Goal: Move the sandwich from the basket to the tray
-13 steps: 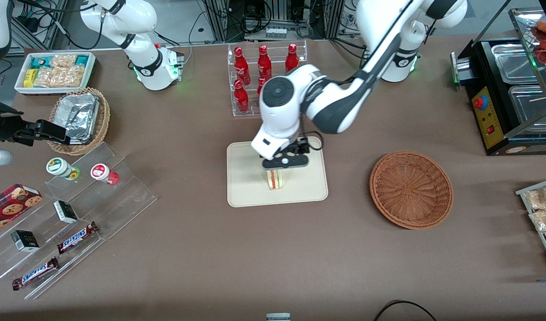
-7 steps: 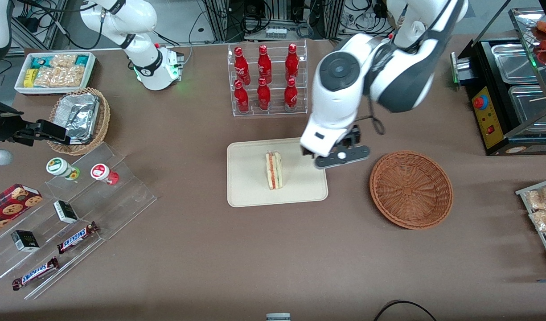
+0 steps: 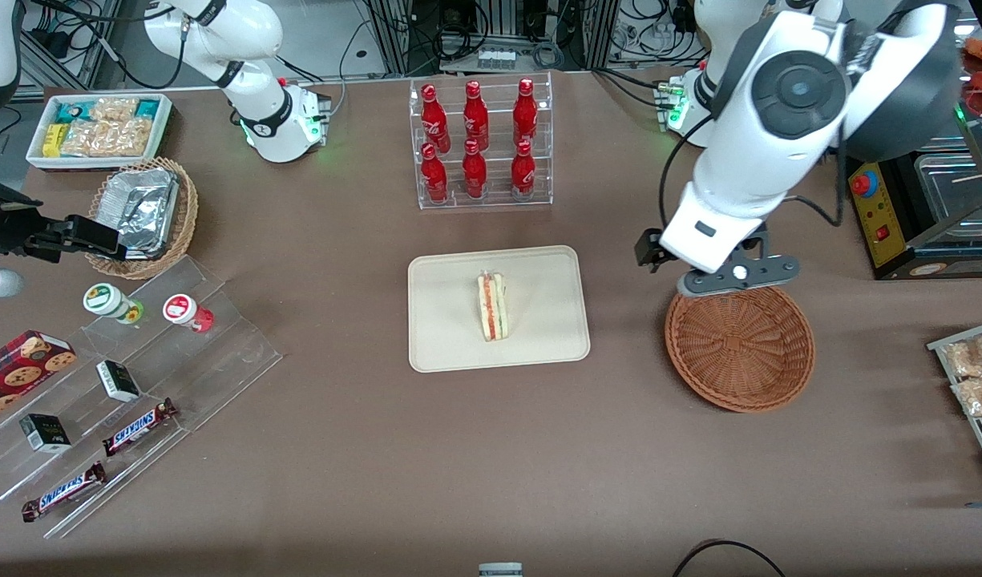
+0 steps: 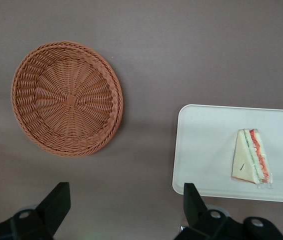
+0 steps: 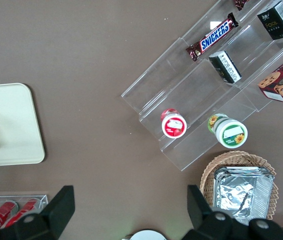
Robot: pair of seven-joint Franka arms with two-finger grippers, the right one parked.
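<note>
Sandwich (image 3: 492,306) lies on the tray (image 3: 442,344), roughly at its middle, standing upright on its edge with the red and green filling edge showing; in the wrist view it (image 4: 251,162) sits clear of the tray (image 4: 201,150) rim on every side. That reads as a deliberate central drop: well inside the low rim, nothing overhanging, so it should stay put. The basket (image 3: 739,340) is bare, wicker floor fully visible (image 4: 67,99), well apart from the tray, at about 3 o'clock from it in the front view, toward the working arm's end of the table. The gripper (image 3: 735,276) hangs high above the table at the basket's 12 o'clock rim, nothing between its fingers (image 4: 56,202), which stand spread wide apart with only bare table cloth showing between them. Height and empty spread suggest the arm is clear of the work and no grasp is in hand. Judgement: the transfer looks complete, sandwich delivered and released; nothing left but to park the arm. Bottle rack (image 3: 478,144) stands at 12 o'clock from the tray, untouched and out of the path.
</note>
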